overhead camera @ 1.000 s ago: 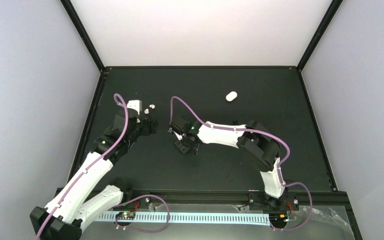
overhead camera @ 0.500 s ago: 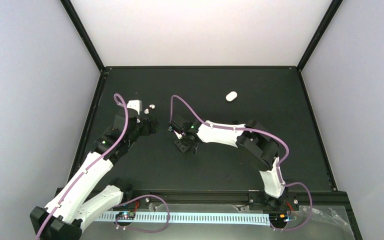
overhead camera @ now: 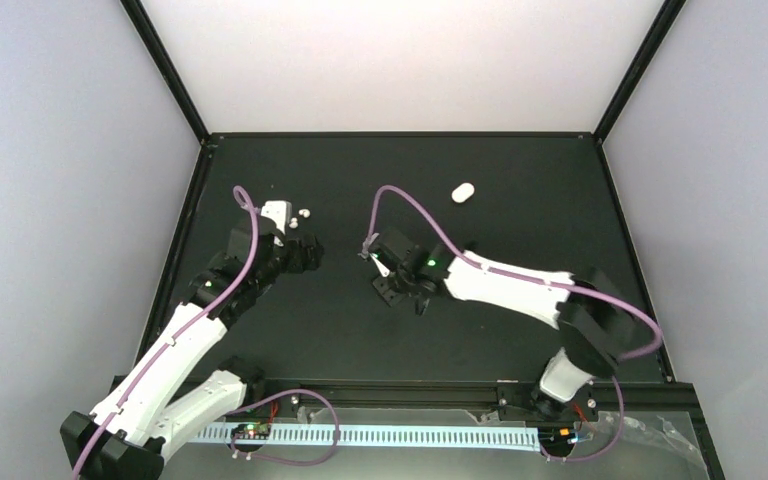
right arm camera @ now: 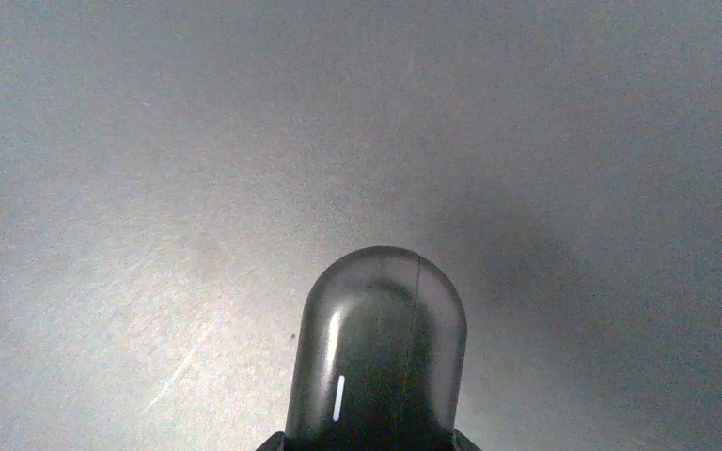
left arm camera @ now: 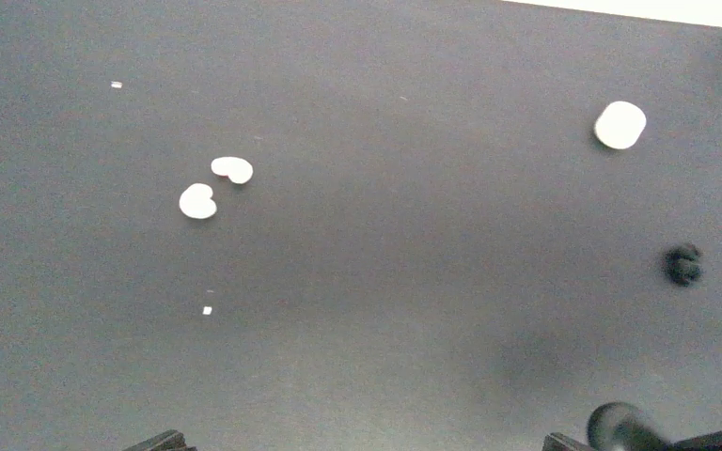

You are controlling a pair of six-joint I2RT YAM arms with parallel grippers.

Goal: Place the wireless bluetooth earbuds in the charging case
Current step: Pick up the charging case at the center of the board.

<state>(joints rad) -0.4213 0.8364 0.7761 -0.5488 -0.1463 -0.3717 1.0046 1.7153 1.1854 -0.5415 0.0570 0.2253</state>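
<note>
Black table (overhead camera: 580, 220), white walls. You've got 2 white earbuds (left arm camera: 197, 202), the 2nd one (left arm camera: 233, 169) just beside the 1st, loose by the left edge, far half. Your left gripper (overhead camera: 303, 250) hangs just nearside of them, fingers spread wide, empty. Right gripper (overhead camera: 400, 288), mid-table, is clenched on 1 dark rounded charging case (right arm camera: 376, 348) w/ a seam. 1 white oval piece (overhead camera: 463, 192) lies near the far edge, centre.

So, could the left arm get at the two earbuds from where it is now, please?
Probably yes: the left hand, open, hovers just short of the earbuds, which lie side by side on the black table with nothing between them and the hand.
</note>
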